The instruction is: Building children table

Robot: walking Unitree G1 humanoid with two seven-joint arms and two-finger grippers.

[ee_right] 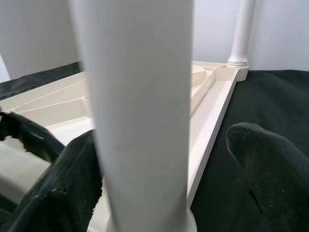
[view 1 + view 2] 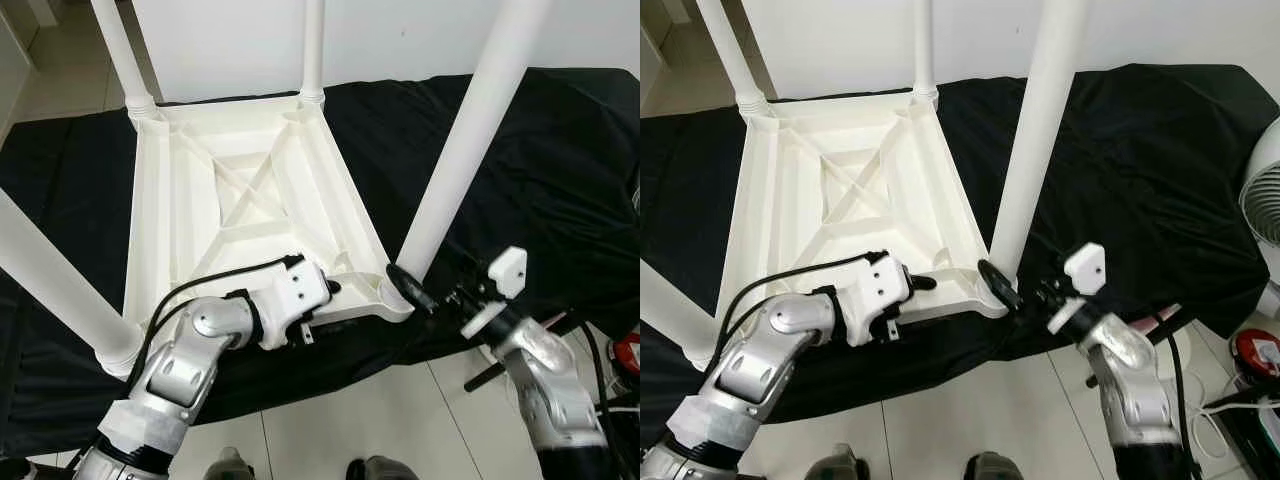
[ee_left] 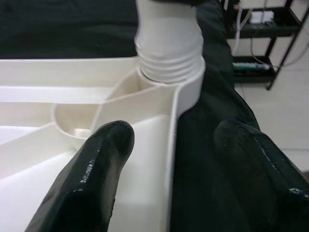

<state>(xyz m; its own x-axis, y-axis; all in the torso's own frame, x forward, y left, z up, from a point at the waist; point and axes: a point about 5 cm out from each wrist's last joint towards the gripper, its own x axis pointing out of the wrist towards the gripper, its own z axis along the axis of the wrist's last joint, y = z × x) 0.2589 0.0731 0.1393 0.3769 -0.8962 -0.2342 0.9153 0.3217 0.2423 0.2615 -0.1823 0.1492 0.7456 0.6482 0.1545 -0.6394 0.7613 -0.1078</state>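
Up in the left eye view, your white plastic table top (image 2: 250, 200) lies upside down on the black cloth (image 2: 560, 170), ribbed underside up, so the corner sockets face upward to take legs. Four smooth white legs stand in the corners. The near right leg (image 2: 470, 140) is the one in hand: your right gripper (image 2: 410, 287) reaches to its base, probably to turn it home, while your left gripper (image 2: 335, 288) sits at the near rim of the top, likely to brace it.

The right eye view tells the same scene, with a white fan (image 2: 1262, 200) at the edge and pale floor tiles (image 2: 970, 410) below the cloth.

Next, the left wrist view: the two glossy black fingers (image 3: 91, 179) stand apart, one over the inside of the tray-like top, one outside over the cloth, straddling the thin rim without clamping it. Ahead, the leg's threaded collar (image 3: 169, 60) sits in its round socket, several ridges exposed, so by my reading it is not fully screwed down.

Last, the right wrist view: the matte black fingers (image 1: 270, 164) are spread either side of the round leg; whether they touch it, you cannot tell.
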